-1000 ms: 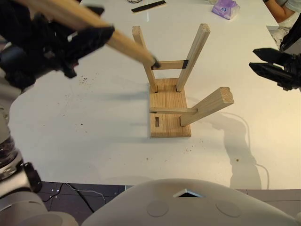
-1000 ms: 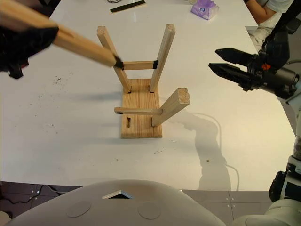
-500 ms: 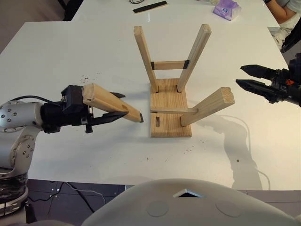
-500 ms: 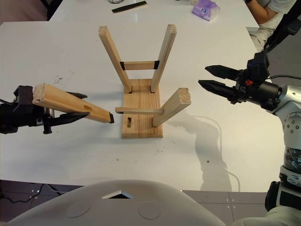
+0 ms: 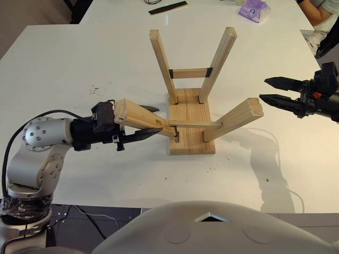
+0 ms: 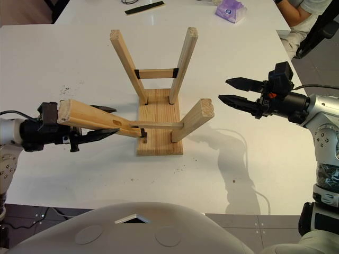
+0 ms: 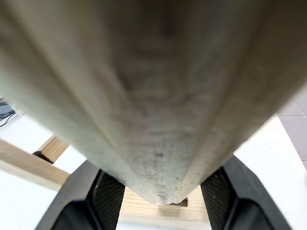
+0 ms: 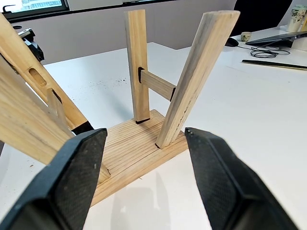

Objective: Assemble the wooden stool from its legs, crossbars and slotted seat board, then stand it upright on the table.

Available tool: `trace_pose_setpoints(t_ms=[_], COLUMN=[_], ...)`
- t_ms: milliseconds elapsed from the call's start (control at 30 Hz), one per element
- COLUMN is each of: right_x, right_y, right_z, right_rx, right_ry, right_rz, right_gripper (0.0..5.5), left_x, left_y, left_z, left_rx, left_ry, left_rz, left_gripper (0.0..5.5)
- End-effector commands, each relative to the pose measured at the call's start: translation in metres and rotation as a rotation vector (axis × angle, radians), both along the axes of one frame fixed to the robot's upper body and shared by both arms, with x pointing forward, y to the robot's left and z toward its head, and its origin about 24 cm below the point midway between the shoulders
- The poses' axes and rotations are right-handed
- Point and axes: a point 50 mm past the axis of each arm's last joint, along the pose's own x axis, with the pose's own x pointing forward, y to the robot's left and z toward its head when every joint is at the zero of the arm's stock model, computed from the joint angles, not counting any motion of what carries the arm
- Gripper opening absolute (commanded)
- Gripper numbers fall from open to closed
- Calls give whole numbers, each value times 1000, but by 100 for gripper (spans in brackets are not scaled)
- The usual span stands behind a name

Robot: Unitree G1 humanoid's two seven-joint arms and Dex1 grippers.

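The slotted seat board (image 5: 193, 145) lies flat on the white table. Two far legs (image 5: 163, 66) (image 5: 217, 63) stand in it, joined by a crossbar (image 5: 190, 73). A third leg (image 5: 235, 119) leans out to the right from the near right slot, and a thin crossbar (image 5: 193, 124) runs left from it. My left gripper (image 5: 150, 121) is shut on the fourth leg (image 5: 140, 117), which slants down with its tip at the board's near left slot, beside the free end of that crossbar. My right gripper (image 5: 262, 89) hovers open to the right of the leaning leg, holding nothing.
A purple tissue pack (image 5: 254, 9) and a black strip (image 5: 167, 7) lie at the far edge of the table. Dark specks (image 5: 95, 89) dot the surface on the left. The shadow of my right arm and its cable (image 5: 286, 180) falls across the table to the right of the board.
My left arm swung the held leg down from high on the left until its tip reached the board's near left slot. My right gripper drifted a little left toward the stool.
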Motion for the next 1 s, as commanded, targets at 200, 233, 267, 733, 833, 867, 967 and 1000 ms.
trace_pose_setpoints(t_ms=[200, 233, 267, 733, 833, 867, 967, 1000], right_x=[-1, -1, -2, -2, -2, -2, -2, -2], right_y=[6, 7, 7, 12, 12, 13, 12, 12], right_z=[-1, -2, -3, -8, -9, -9, -9, -10], right_rx=[-15, -14, -14, -27, -30, -30, -30, -35], right_ry=[-16, -15, -14, -19, -20, -21, -24, -24], right_rz=[11, 11, 10, 16, 16, 16, 14, 13], right_gripper=[299, 299, 299, 299, 299, 299, 299, 299], left_x=[2, 1, 0, 20, 24, 26, 28, 29], left_y=[8, 8, 7, -5, -6, -6, -8, -9], left_z=[-15, -15, -16, -26, -21, -20, -17, -16], left_rx=[113, 115, 118, 89, 65, 57, 40, 36], left_ry=[52, 61, 67, 47, 49, 51, 56, 54], left_rz=[-64, -73, -81, -83, -69, -62, -46, -40], left_gripper=[204, 204, 204, 204, 204, 204, 204, 204])
